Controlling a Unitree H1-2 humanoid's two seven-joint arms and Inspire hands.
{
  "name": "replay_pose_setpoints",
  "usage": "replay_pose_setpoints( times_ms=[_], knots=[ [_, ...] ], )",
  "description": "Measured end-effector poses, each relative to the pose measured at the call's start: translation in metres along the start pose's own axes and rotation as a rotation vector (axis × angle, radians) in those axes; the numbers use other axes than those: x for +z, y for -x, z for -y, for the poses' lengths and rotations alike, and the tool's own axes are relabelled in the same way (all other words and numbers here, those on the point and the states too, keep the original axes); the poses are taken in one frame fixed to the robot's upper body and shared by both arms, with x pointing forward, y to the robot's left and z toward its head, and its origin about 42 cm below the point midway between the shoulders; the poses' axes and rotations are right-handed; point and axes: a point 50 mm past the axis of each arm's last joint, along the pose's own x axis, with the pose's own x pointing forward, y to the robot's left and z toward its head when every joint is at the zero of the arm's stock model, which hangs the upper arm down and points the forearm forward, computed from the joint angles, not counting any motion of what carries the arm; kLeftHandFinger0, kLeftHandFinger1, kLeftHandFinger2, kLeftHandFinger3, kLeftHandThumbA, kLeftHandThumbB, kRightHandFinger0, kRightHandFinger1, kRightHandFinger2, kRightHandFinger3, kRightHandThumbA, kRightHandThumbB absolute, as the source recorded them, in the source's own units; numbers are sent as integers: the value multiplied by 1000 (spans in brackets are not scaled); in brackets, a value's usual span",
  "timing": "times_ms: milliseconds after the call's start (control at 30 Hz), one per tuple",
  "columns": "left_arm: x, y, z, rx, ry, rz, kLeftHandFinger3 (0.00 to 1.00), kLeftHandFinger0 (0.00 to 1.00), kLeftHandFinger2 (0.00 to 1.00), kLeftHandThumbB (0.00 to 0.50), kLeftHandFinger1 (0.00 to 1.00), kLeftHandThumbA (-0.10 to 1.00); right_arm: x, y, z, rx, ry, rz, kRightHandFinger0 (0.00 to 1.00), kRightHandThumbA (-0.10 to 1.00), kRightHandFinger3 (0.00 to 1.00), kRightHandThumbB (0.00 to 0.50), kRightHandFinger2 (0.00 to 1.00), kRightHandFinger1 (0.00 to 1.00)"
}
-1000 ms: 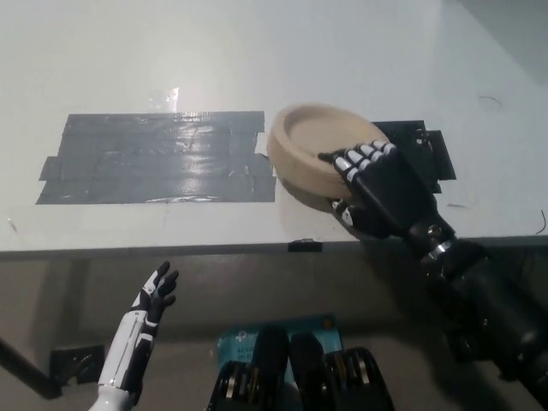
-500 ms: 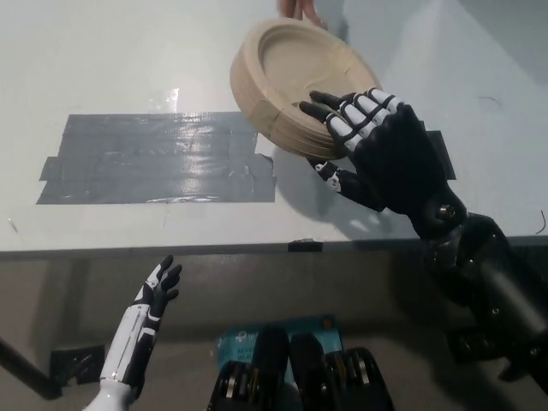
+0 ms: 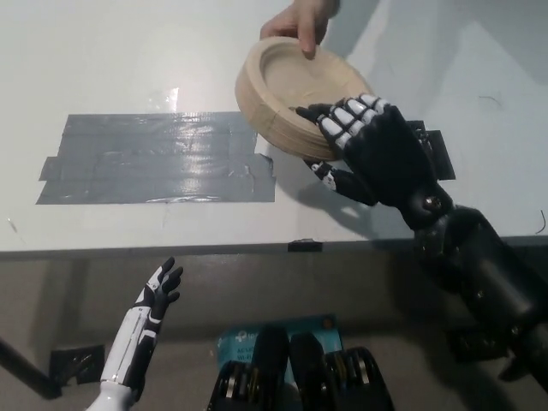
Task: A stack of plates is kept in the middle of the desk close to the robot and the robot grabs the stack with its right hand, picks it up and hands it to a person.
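Plates, a tan stack with the top one's shallow well facing up, sit in the upper middle of the head view, lifted off the desk and tilted so the far rim stands higher than the near one. The right hand is clamped on the stack's near-right rim, at about 4 o'clock of the stack: its white-tipped fingers lie over the top edge and its thumb presses the underside. The black right arm runs down from that hand toward 5 o'clock and leaves the picture at the bottom right corner. A person's hand reaches in from 12 o'clock and touches the far rim, fingers curled over the edge into the well.

The left hand rests low at 7 o'clock, below the desk's front edge, fingers spread apart and holding nothing, its white forearm running down to the bottom border.

The desk is white and glossy, with a soft glare patch near 11 o'clock. A broad patch of grey tape in overlapping strips lies at 9 o'clock of the stack. A smaller dark tape patch shows just behind the right hand, partly hidden by it. The stack casts a shadow on the desk under its near edge. Beneath the desk's front edge the floor looks dull brown.
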Motion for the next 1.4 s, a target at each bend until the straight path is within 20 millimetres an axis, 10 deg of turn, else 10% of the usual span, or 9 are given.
replay_pose_setpoints(
  times_ms=[233,267,300,333,633,1133,1400],
  knots=[
    [0,0,1,-2,-1,1,1000,1000,1000,6,1000,1000,-19,-42,-9,8,45,7,4,-100,549,292,735,146],
    [0,0,1,-3,-1,1,1000,1000,1000,1,1000,1000,-21,-46,-8,9,49,6,438,274,1000,466,1000,756],
    [1,0,1,-4,0,1,1000,1000,1000,0,1000,1000,-23,-53,-7,7,55,6,828,412,1000,485,1000,1000],
    [1,0,2,-4,0,1,1000,1000,1000,0,1000,1000,-26,-58,-5,8,52,-5,1000,552,1000,497,1000,1000],
    [1,-1,1,-4,0,0,1000,1000,1000,14,1000,1000,-15,-50,-1,69,-56,-89,1000,839,1000,500,1000,1000],
    [-1,-1,3,-4,4,-7,1000,1000,1000,8,1000,1000,24,1,41,50,-223,-141,1000,911,1000,500,1000,1000],
    [-2,-1,3,-4,5,-11,1000,1000,1000,27,1000,1000,52,71,76,36,-326,-216,1000,995,1000,455,1000,1000]
  ],
)
